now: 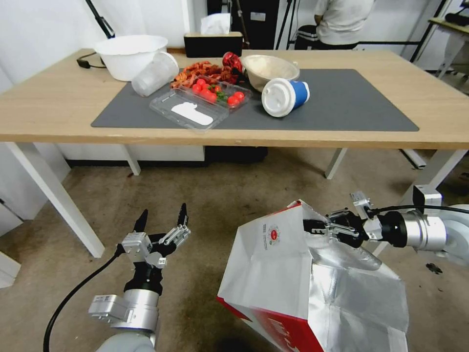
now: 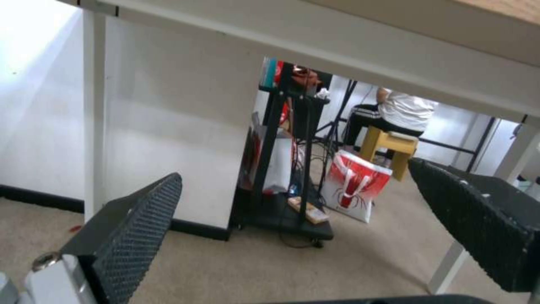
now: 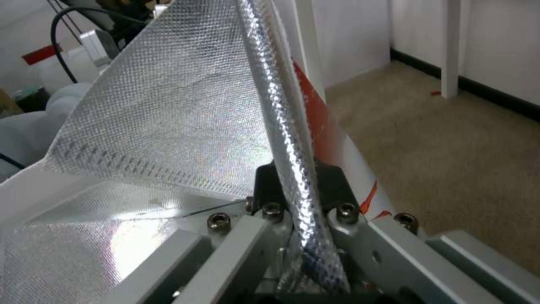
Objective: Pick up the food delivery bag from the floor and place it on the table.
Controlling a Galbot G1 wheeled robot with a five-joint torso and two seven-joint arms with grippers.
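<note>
Head view first: the large boxy white-and-red insulated food delivery bag [image 1: 293, 278] with silver foil lining sits low in the lower right of the frame, tilted, its round red logo facing up and left, below the level of the tabletop. The right claw [image 1: 312, 227] reaches in from the right edge and pinches the bag's upper rim, pressed together on the foil edge. Lower left, the left claw [image 1: 161, 219] points up, its two black fingers spread wide with nothing between them, well apart from the bag. Across the top stretches the big light-wood table [image 1: 58, 112] on white legs, with a dark grey mat [image 1: 342, 105]. On the mat lie a tipped blue cup with a white lid [image 1: 284, 96], a clear plastic tray of red tomatoes [image 1: 215, 94] and a beige bowl [image 1: 268, 68]; a white bowl [image 1: 129, 55] stands at upper left.

Left wrist view: textured black fingertips [image 2: 138, 228] sit wide apart at lower left and right, and the table's white leg [image 2: 94, 122] runs down the left side.

Right wrist view: the bag's foil rim [image 3: 287, 139] runs down the centre, clamped between the black pads [image 3: 332, 185], the red-and-white outside just right of it.
</note>
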